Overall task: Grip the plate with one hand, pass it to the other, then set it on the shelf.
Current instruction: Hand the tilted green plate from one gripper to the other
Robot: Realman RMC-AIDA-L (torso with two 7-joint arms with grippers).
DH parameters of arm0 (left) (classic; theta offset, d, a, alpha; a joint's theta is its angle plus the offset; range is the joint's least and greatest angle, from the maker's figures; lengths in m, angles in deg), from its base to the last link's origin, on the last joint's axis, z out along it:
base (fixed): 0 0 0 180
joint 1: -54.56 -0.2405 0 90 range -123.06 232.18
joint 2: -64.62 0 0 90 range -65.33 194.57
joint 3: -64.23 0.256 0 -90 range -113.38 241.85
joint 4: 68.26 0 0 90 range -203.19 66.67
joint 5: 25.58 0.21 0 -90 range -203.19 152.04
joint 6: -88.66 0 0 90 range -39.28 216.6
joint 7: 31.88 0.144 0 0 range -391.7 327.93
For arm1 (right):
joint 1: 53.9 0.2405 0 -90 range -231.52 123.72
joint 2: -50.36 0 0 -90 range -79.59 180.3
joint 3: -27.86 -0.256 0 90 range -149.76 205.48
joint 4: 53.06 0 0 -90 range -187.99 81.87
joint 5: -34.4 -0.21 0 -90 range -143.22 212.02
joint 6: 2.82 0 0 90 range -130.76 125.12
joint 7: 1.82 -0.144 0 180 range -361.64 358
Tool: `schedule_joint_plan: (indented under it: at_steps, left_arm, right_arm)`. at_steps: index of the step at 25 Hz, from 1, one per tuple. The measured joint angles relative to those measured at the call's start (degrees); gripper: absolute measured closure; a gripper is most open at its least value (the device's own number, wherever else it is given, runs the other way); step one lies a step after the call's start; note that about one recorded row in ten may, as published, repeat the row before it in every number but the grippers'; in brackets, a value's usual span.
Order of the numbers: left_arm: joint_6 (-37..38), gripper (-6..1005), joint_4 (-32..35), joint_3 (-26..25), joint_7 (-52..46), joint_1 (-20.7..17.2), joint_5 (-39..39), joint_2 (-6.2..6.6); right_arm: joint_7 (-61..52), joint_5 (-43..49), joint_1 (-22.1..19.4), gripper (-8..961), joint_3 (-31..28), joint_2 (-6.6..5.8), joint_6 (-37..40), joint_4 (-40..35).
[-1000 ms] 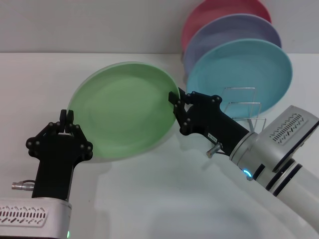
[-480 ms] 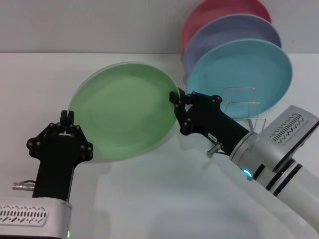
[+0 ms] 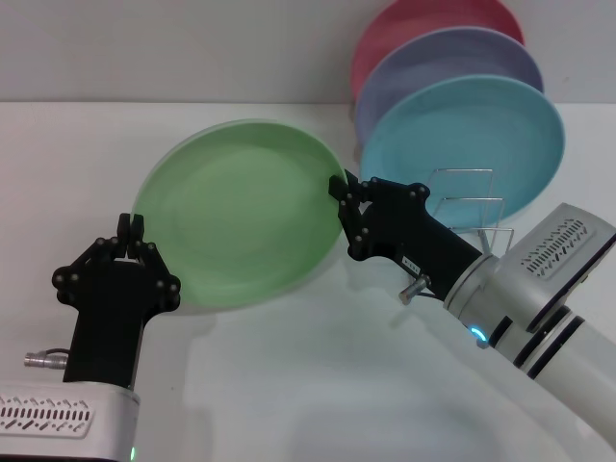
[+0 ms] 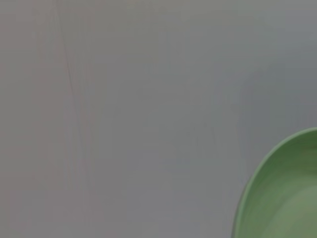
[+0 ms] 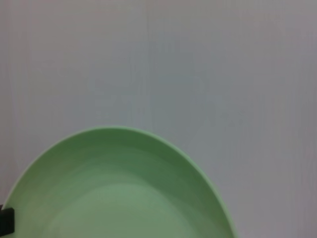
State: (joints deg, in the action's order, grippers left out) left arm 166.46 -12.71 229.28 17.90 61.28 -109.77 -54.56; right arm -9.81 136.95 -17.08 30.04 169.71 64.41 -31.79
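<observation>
The light-green plate (image 3: 236,217) is held up off the table, tilted with its face toward me. My right gripper (image 3: 344,189), on the arm with the blue light, is shut on the plate's right rim. My left gripper (image 3: 131,227), on the arm with the green light, lies level at the plate's left edge with its fingertips shut on the rim. The plate shows at one side of the left wrist view (image 4: 287,193) and fills the lower part of the right wrist view (image 5: 114,188). The wire shelf (image 3: 472,207) stands behind my right gripper.
A turquoise plate (image 3: 472,144), a lavender plate (image 3: 452,63) and a pink plate (image 3: 423,24) stand upright in a row at the back right, behind the shelf. The white table (image 3: 289,385) lies below both arms.
The plate and both grippers have stayed in place. Nothing else has moved.
</observation>
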Motion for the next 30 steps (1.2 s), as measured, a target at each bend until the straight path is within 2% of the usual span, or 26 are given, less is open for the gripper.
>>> schedule_joint_plan:
  at_steps: [25,28,30]
  left_arm:
    - [0.2,810,-1.1,0.0,-5.3,-0.5,2.3,0.58]
    - [0.6,700,-1.1,0.0,-6.8,-0.8,4.2,0.56]
    - [2.5,627,-2.5,0.1,-12.3,-1.9,9.0,0.61]
  right_arm:
    - [-0.4,0.0,-0.5,932,-0.7,0.01,0.6,-1.2]
    - [-0.4,0.0,-0.5,932,-0.7,0.00,0.6,-1.3]
    - [-0.4,0.0,-0.5,932,-1.1,0.00,0.6,-1.4]
